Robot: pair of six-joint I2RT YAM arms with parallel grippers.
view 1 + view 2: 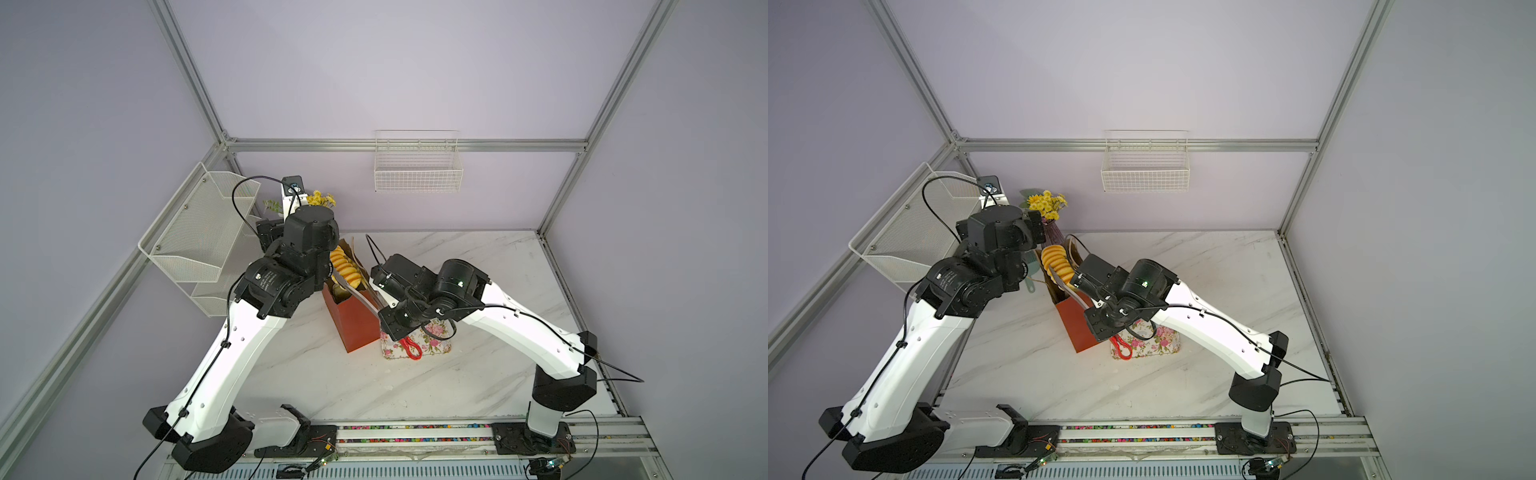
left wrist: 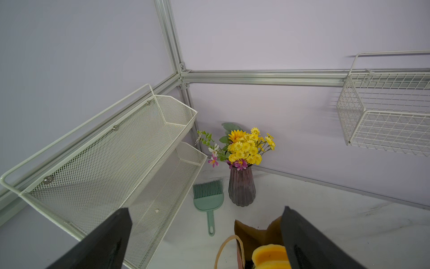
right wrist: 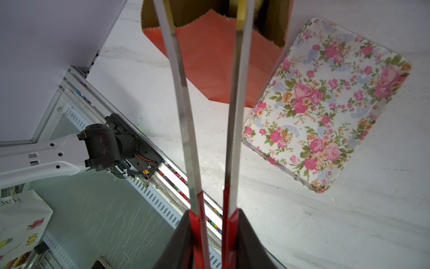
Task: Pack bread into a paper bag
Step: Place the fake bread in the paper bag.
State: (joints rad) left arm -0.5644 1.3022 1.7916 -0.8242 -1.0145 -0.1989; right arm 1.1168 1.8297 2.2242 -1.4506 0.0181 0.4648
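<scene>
the long ribbed loaf (image 1: 346,266) is glossy golden-yellow with deep cross ridges. in both top views it stands tilted in the mouth of the paper bag (image 1: 353,326), its upper part sticking out above the rim (image 1: 1057,261). the bag is tall and narrow, red-orange outside and brown kraft inside, with a thin tan cord handle. it stands upright on the marble table (image 1: 457,374), just beside the floral tray (image 3: 325,104). the right gripper (image 3: 211,214) has its jaws partly open around the red handles of a pair of tongs (image 3: 185,111). the tongs' two metal arms run a little apart up into the bag's mouth (image 3: 209,58), and a sliver of yellow shows against one arm there. the left gripper (image 2: 204,208) hangs above the bag with its jaws spread wide and nothing between them. one of its fingers (image 2: 309,242) overlaps the bag's brown inner wall (image 2: 256,231) and the loaf's end (image 2: 271,256) in the left wrist view, though whether it touches either is hard to tell from this angle.
</scene>
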